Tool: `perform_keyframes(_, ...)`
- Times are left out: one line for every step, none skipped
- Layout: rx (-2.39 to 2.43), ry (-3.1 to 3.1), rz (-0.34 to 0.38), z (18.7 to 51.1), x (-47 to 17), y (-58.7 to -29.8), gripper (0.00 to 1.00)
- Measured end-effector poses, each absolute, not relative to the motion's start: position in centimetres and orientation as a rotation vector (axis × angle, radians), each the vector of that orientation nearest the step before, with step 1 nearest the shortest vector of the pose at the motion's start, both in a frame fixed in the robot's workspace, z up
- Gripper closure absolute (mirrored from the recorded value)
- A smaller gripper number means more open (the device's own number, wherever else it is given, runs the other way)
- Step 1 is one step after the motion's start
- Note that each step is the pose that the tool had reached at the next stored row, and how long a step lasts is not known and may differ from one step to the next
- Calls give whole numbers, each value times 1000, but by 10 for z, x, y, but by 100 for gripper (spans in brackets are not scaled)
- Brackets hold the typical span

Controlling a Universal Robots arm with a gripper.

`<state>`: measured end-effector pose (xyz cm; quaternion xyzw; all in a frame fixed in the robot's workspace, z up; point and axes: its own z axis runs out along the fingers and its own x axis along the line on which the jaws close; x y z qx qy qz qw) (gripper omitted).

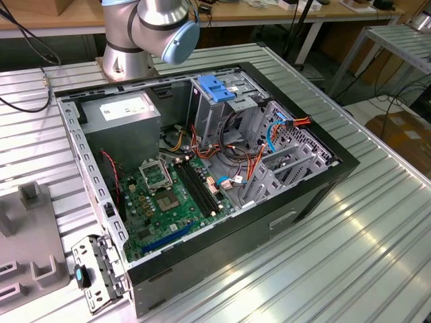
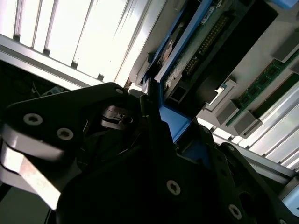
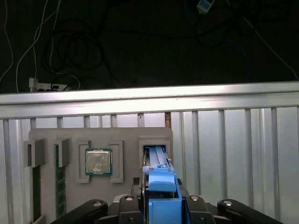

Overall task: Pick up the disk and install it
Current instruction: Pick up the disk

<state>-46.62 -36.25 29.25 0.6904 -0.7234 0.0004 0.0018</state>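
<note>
Claw (image 3: 161, 189) tight on disk (image 3: 156, 161) @ tray (image 3: 126, 135)

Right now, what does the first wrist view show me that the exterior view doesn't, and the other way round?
The first wrist view adds the disk on edge at its slot in the grey parts tray, the end effector closed on it, and a processor chip. The exterior view adds the open computer case, its drive cage, power supply and motherboard. Both share the grey parts tray and the ribbed metal table.
</note>
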Motion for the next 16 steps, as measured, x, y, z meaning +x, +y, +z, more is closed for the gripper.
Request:
perform_keyframes(2167, -2270, 1, 293, -466, -363, 63)
perform_keyframes(2167, -2269, 1, 294, -466, -363, 63)
perform_keyframes(2167, -2269, 1, 295, -466, -362, 63)
perform_keyframes(2167, -2269, 1, 296, -466, -363, 63)
perform_keyframes(2167, -2269, 1, 297, -466, -363, 63)
perform_keyframes(2167, -2269, 1, 299, -466, -363, 63)
perform_keyframes(2167, -2269, 1, 301, -466, -363, 63)
perform_keyframes(2167, -2269, 1, 302, -466, -363, 63)
perform_keyframes(2167, -2269, 1, 304, -466, -363, 63)
perform_keyframes(2167, -2269, 1, 305, -466, -363, 63)
perform_keyframes(2167, -2269, 1, 307, -466, -363, 63)
perform_keyframes(2167, -2269, 1, 308, -466, -363, 63)
perform_keyframes(2168, -2269, 1, 310, -466, -363, 63)
perform_keyframes(2168, -2269, 1, 312, -466, -363, 63)
perform_keyframes(2168, -2269, 1, 314, -466, -362, 63)
perform_keyframes(2168, -2269, 1, 316, -466, -362, 63)
